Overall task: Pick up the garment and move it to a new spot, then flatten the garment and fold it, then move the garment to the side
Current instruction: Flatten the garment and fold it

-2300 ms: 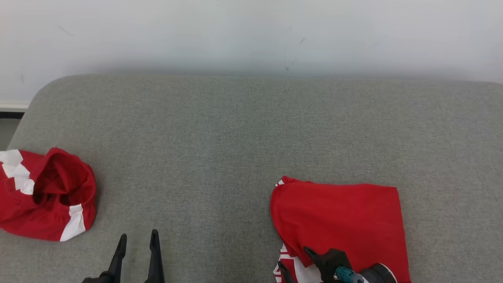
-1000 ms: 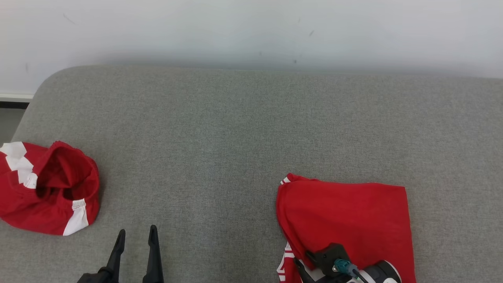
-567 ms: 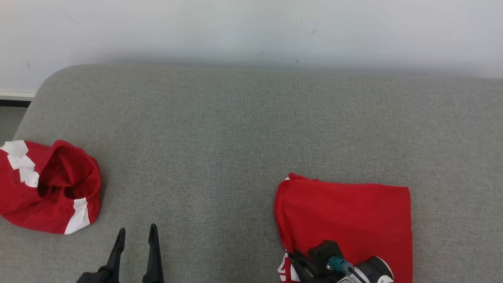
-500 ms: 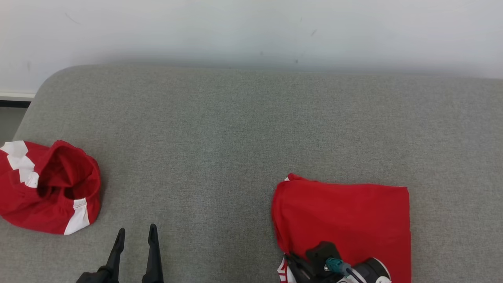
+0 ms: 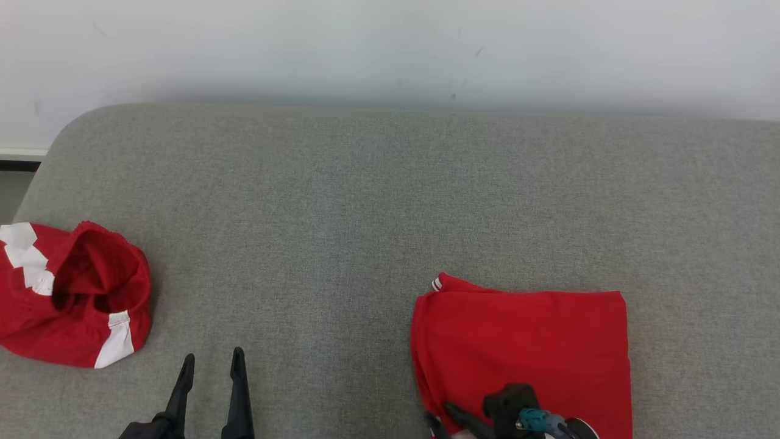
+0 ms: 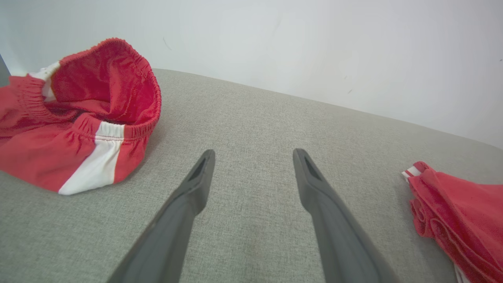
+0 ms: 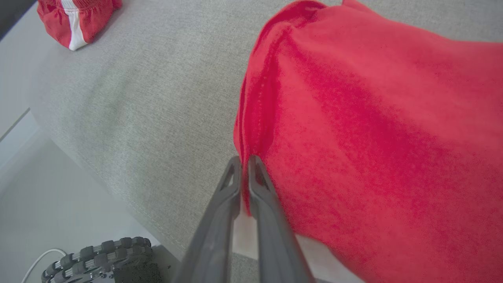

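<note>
Head view: the garment (image 5: 524,341), red and folded, lies flat on the grey cushion (image 5: 365,213) at lower right. Crumpled red-and-white shorts (image 5: 73,299) sit at far left.

Left wrist view: the left gripper (image 6: 253,155) hovers over the grey cushion, fingers spread wide.

Right wrist view: the right gripper (image 7: 244,161) has the garment's near-left edge between its opening fingers.

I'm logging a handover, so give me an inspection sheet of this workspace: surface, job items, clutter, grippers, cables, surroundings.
Surface: grey padded surface, fabric-covered.
Job's things: folded red garment, lying flat at the robot's right.
Clutter: crumpled red and white shorts at the far left.
Grippers: left gripper open above the surface, holding nothing; right gripper opening at the garment's edge.
Cables: teal plug at the right wrist; white cable on the floor.
Surroundings: white wall behind.
</note>
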`<state>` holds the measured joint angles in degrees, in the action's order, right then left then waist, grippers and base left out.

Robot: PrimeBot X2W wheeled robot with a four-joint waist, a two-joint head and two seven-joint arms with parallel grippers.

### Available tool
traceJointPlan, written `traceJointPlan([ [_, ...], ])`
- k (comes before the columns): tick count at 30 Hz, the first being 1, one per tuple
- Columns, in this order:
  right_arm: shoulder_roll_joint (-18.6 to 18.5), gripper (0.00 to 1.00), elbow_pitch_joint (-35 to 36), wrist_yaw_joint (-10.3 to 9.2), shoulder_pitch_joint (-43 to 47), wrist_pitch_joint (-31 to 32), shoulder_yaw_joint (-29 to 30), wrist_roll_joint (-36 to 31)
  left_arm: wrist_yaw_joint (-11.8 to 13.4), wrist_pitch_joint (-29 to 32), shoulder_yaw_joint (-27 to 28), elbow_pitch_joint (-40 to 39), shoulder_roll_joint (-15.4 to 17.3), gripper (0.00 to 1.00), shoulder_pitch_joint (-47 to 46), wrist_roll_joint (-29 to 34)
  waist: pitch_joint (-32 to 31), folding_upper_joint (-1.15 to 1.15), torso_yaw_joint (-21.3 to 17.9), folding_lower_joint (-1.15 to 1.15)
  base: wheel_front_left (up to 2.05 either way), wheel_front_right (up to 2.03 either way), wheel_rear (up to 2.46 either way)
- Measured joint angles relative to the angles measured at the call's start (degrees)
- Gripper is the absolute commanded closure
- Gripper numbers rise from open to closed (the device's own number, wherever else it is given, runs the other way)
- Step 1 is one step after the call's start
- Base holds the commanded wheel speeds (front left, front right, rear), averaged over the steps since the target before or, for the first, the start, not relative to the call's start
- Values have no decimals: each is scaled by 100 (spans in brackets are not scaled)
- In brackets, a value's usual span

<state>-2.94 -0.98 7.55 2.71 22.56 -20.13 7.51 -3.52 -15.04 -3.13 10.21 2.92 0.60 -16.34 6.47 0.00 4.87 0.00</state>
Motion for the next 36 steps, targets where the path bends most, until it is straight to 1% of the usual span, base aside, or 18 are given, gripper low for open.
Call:
traceJointPlan([
  [2,1,0,22,0,0,-37,-10,76,0,0,1,1,0,0,1,5,-10,0,-4,0,0,0,0],
  [3,3,0,97,0,14,-105,20,300,0,0,0,5,0,0,8,14,-42,0,-12,0,0,0,0],
  [6,2,0,218,0,79,-223,168,646,0,0,-2,15,0,0,57,23,-114,0,-27,0,0,0,0],
  [9,4,0,357,0,157,-427,444,1114,-1,0,25,34,0,0,103,58,-205,0,-46,0,0,0,0],
  [11,8,0,422,0,206,-677,787,1252,-1,0,63,31,-1,0,151,76,-275,0,-60,0,0,0,0],
  [12,8,0,422,0,206,-677,787,1252,-1,0,63,31,-1,0,151,76,-275,0,-60,0,0,0,0],
  [13,7,0,430,0,227,-825,998,1317,-1,0,80,20,1,0,171,89,-312,0,-69,0,0,0,0],
  [14,5,0,401,0,259,-1115,1433,1272,4,0,86,-20,-1,0,214,132,-388,0,-88,0,0,0,0],
  [15,5,0,401,0,259,-1115,1433,1272,4,0,86,-20,-1,0,214,132,-388,0,-88,0,0,0,0],
  [19,1,0,165,0,289,-1759,2262,1040,32,0,94,-57,0,0,343,187,-544,0,-143,-1,0,0,0],
  [22,-2,0,-64,0,286,-2192,2659,859,49,0,90,-94,0,0,412,233,-636,0,-204,-1,0,0,0],
  [24,-4,0,-194,0,272,-2454,2777,657,60,0,89,-147,-1,0,414,288,-676,0,-249,-1,0,0,0],
  [28,8,0,-427,0,205,-3011,2787,488,99,0,149,-224,1,0,441,434,-733,-1,-342,-1,0,0,0],
  [31,5,0,-669,0,201,-3286,2788,361,80,0,201,-256,0,0,503,577,-788,0,-392,-1,0,0,0],
  [36,3,0,-988,0,230,-3452,2835,143,56,0,237,-307,-1,0,611,626,-879,0,-463,-1,0,0,0],
])
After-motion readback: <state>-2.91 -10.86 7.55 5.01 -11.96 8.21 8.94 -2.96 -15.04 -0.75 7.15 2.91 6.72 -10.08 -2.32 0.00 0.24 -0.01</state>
